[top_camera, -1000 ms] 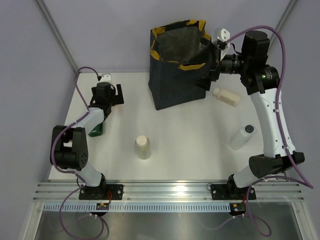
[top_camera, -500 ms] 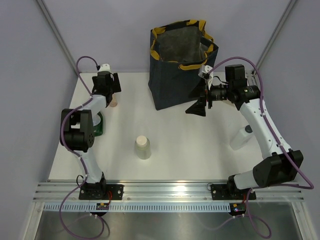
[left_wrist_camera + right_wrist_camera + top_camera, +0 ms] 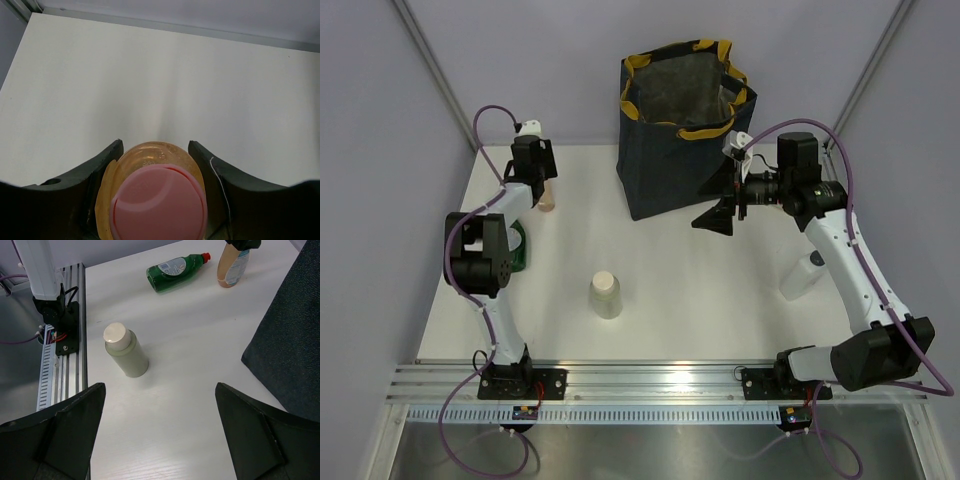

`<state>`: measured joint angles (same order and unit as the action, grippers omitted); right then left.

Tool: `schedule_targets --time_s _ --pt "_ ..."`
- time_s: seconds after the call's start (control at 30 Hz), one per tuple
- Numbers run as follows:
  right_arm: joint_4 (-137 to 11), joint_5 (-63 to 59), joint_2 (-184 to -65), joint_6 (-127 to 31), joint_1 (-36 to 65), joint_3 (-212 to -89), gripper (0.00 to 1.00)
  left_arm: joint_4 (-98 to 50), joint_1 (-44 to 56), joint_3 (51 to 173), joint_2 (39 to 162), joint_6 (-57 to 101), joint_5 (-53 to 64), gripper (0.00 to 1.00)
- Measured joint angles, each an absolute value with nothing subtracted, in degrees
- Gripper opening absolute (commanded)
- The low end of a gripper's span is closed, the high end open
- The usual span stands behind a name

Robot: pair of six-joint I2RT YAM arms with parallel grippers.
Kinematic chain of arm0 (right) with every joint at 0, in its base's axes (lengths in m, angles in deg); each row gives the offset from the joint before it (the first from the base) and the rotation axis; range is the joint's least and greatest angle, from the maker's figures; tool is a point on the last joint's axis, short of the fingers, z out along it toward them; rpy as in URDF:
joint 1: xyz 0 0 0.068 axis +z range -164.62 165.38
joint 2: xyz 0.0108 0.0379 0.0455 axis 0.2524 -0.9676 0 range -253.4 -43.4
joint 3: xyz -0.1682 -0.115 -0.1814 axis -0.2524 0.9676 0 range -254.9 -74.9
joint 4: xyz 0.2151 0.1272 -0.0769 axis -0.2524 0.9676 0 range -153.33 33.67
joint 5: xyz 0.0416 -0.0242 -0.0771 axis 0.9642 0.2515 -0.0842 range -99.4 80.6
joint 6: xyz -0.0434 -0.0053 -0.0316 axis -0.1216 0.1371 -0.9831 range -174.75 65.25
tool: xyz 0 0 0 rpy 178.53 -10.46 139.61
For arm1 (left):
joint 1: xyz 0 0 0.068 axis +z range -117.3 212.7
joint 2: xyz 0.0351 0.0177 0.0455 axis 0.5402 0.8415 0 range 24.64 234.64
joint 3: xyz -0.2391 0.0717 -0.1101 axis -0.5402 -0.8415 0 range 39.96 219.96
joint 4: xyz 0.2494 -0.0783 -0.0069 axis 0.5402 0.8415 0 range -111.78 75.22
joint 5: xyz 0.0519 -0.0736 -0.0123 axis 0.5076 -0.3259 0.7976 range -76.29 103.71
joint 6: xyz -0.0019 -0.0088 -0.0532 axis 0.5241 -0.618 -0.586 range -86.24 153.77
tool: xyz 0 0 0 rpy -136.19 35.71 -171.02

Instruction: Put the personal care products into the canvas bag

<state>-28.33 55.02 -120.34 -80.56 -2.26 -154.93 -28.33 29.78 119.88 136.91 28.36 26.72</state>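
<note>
Fingers (image 3: 97,172) of the left gripper (image 3: 155,143) clasped the pink-capped peach plastic bottle (image 3: 157,207), label unreadable, near the desk's (image 3: 700,290) far-left corner, while the right gripper (image 3: 160,385) gaped empty beside the navy canvas bag (image 3: 665,160).

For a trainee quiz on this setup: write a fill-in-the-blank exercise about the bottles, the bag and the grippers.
1. The left gripper straddles the peach bottle, whose cap is ____.
2. The right gripper is ____ and holds nothing.
3. The green bottle lies on its side; its cap is ____.
4. The canvas bag stands upright, with a rim coloured ____.

Missing words: pink; open; red; yellow.
</note>
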Motion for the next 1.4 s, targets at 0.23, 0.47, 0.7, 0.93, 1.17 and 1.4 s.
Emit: schedule_targets --time_s 0.23,0.47,0.7,0.93,1.17,1.4 --pt "-29.3 55.0 -120.2 -79.3 -2.3 -153.8 1.00 -27.6 31.6 119.8 136.2 28.1 19.2 0.00" --pt "-29.9 53.5 -119.6 -78.9 -2.3 -149.9 0.99 -22.6 31.6 115.6 128.4 19.0 4.3 0.00" --pt "-30.7 51.9 -119.6 -78.6 -2.3 -145.1 0.98 -27.0 28.9 111.5 115.7 5.3 -3.9 0.00" --pt "-30.9 50.1 -119.6 -78.9 -2.3 -142.6 0.98 -32.8 23.3 114.3 110.2 -4.0 -4.0 0.00" --pt "-29.7 46.4 -122.8 -83.1 -2.3 -140.5 0.96 -30.0 15.1 136.7 116.6 -4.2 -0.7 0.00" --pt "-26.8 41.9 -127.9 -87.1 -2.3 -140.3 0.94 -31.6 9.8 156.6 126.6 -5.2 1.7 0.00"
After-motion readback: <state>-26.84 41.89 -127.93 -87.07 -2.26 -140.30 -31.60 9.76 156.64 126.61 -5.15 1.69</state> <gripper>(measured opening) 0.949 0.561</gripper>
